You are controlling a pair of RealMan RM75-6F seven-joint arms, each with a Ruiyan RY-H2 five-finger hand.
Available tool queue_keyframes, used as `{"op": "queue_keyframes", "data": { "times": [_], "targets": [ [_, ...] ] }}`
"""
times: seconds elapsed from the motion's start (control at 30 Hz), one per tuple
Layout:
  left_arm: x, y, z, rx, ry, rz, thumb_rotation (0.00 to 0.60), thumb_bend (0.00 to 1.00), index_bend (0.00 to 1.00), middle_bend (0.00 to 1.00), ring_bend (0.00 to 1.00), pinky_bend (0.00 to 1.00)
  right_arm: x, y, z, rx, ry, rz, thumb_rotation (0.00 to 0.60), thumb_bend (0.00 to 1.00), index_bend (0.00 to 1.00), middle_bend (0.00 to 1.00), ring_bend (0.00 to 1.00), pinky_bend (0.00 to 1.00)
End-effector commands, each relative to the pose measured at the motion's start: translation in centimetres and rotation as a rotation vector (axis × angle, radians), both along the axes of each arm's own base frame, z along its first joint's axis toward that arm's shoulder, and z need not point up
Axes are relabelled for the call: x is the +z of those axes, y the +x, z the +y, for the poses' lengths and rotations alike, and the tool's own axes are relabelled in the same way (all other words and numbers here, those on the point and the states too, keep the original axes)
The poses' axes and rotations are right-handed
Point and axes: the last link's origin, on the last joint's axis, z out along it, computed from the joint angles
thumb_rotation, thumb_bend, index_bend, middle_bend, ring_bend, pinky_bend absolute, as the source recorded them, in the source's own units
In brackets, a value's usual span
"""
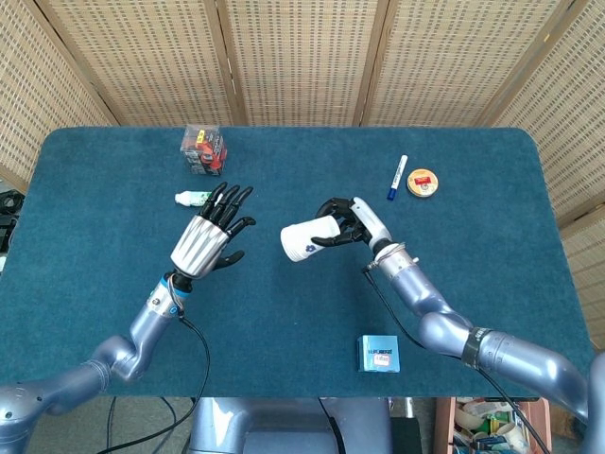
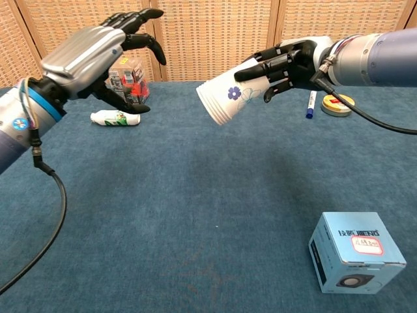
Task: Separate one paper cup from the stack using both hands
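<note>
A stack of white paper cups [image 1: 304,239] [image 2: 227,98] with a blue flower print is held above the table, lying sideways with its rims pointing left. My right hand [image 1: 346,222] [image 2: 285,60] grips its base end. My left hand [image 1: 212,238] [image 2: 103,53] is raised to the left of the stack, fingers spread and holding nothing. A gap separates the left fingertips from the cup rims.
A small white bottle [image 1: 189,199] [image 2: 115,117] lies behind the left hand, a clear box of red items [image 1: 204,148] [image 2: 128,81] beyond it. A blue marker [image 1: 396,177] [image 2: 310,104] and round tin [image 1: 423,182] [image 2: 338,103] lie far right. A light blue box [image 1: 378,353] [image 2: 355,250] sits near the front edge.
</note>
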Motion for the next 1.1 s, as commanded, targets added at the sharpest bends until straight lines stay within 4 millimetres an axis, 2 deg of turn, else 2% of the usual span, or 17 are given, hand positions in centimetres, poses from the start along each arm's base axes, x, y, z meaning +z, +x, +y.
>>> {"op": "queue_keyframes", "data": {
  "times": [0.03, 0.3, 0.57, 1.1],
  "targets": [
    [-0.6, 0.7, 0.2, -0.018, -0.001, -0.001, 0.600, 0.11, 0.40, 0.00, 0.00, 0.00, 0.0, 0.0, 0.1, 0.001, 0.003, -0.002, 0.600, 0.38, 0.51, 0.57, 0.47, 0.66],
    [-2.1, 2.7, 0.5, -0.051, 0.000, -0.007, 0.600, 0.18, 0.46, 0.00, 0.00, 0.00, -0.4, 0.3, 0.3, 0.001, 0.025, -0.022, 0.600, 0.39, 0.51, 0.57, 0.47, 0.66],
    [-2.9, 3.8, 0.9, -0.053, 0.020, -0.006, 0.600, 0.23, 0.48, 0.00, 0.00, 0.00, -0.6, 0.8, 0.5, 0.001, 0.039, -0.046, 0.600, 0.39, 0.51, 0.57, 0.47, 0.66],
    [-3.7, 4.5, 0.9, -0.075, 0.041, -0.022, 0.600, 0.33, 0.51, 0.00, 0.00, 0.00, -1.0, 0.5, 0.6, 0.003, 0.061, -0.041, 0.600, 0.41, 0.51, 0.58, 0.47, 0.66]
  ]
}}
